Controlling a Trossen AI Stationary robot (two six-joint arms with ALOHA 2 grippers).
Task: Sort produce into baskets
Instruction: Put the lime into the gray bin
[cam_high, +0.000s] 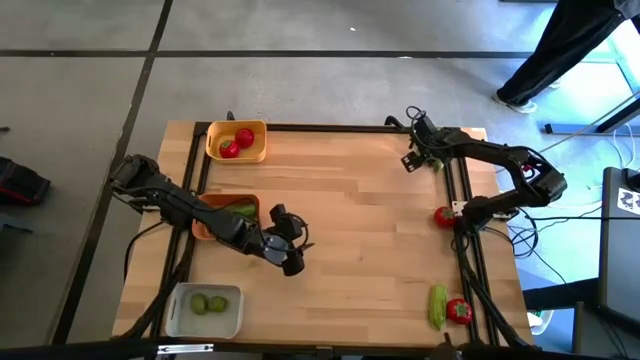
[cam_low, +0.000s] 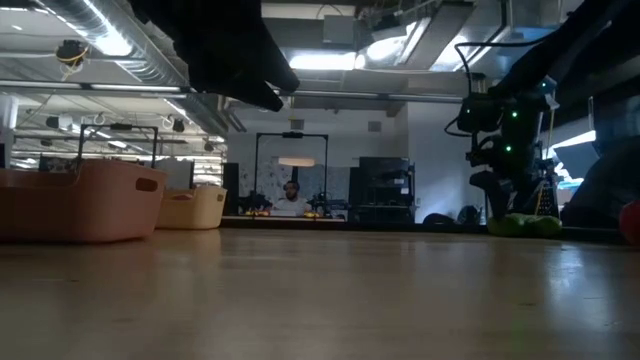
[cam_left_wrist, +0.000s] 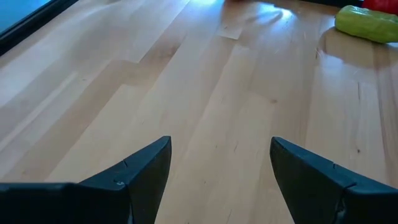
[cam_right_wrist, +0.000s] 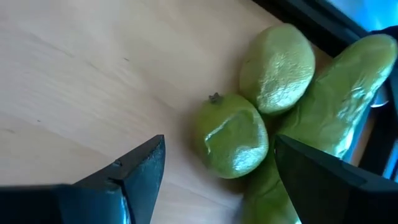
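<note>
Pale wooden tabletop (cam_high: 370, 210), sorting partly done. Near edge: two limes are seen in the white-grey basket (cam_high: 178, 318) at the near left corner; a cucumber (cam_high: 437, 305) and tomato (cam_high: 459, 311) are left loose at the near right corner. Mid-table, the left gripper (cam_high: 290, 243) is held released and empty beside the orange basket (cam_high: 200, 229); another tomato (cam_high: 444, 216) is left by the right edge. Far edge: tomatoes are held in the yellow basket (cam_high: 258, 152); the right gripper (cam_high: 425, 150) is spread around a lime (cam_right_wrist: 231, 135), nothing clasped.
</note>
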